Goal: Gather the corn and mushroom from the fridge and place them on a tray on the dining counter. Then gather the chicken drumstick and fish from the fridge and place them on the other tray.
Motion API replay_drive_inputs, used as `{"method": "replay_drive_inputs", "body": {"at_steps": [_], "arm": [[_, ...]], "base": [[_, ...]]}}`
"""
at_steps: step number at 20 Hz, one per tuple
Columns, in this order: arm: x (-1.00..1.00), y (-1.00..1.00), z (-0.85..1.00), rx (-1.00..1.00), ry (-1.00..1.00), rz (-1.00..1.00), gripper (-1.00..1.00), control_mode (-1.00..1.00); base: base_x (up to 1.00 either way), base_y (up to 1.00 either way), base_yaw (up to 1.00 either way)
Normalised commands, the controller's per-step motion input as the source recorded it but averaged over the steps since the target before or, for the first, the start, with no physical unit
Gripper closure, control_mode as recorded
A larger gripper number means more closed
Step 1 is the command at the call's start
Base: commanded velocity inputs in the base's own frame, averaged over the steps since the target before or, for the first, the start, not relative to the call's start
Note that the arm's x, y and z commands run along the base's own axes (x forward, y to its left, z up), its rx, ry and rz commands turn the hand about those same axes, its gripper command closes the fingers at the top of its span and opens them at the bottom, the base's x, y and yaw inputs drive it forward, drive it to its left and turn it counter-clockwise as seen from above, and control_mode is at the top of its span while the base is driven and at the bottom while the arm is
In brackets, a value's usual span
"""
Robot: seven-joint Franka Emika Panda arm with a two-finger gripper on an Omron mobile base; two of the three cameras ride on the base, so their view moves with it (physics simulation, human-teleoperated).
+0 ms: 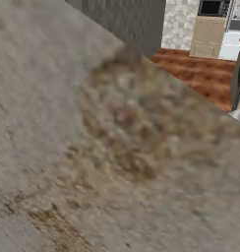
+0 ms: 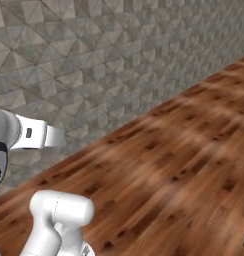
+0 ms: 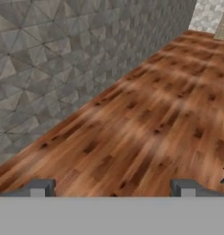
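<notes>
Your gripper [image 3: 112, 187] spread wide and holding nothing, fingertips [image 3: 39, 187] over wooden floor [image 3: 155, 114], grey tiled wall [image 3: 63, 59] alongside, arm [image 2: 56, 220] low.

Wood-plank floor [image 3: 150, 114], reddish-brown with dark knots and glossy pale streaks; runs along the foot of a grey wall [image 3: 63, 55] faced in faceted tiles; far end meets pale stone-pattern walling [image 1: 178, 22] and a beige cabinet [image 1: 206, 37]; planks bare.

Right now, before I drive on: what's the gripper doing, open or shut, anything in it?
Gripper: open, nothing between its tips, aimed over the brown wooden floor.
</notes>
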Motion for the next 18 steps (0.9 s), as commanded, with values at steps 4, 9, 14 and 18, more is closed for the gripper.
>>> {"method": "replay_drive_inputs", "body": {"at_steps": [4,9,14,18], "arm": [[0.0,0.0,0.0,0.0,0.0,0.0,-1.0,1.0],[0.0,0.0,0.0,0.0,0.0,0.0,-1.0,1.0],[0.0,0.0,0.0,0.0,0.0,0.0,-1.0,1.0],[0.0,0.0,0.0,0.0,0.0,0.0,-1.0,1.0]], "base": [[1.0,0.25,-0.36],[1.0,-0.03,-0.32],[1.0,-0.02,-0.27],[1.0,0.0,-0.41]]}}
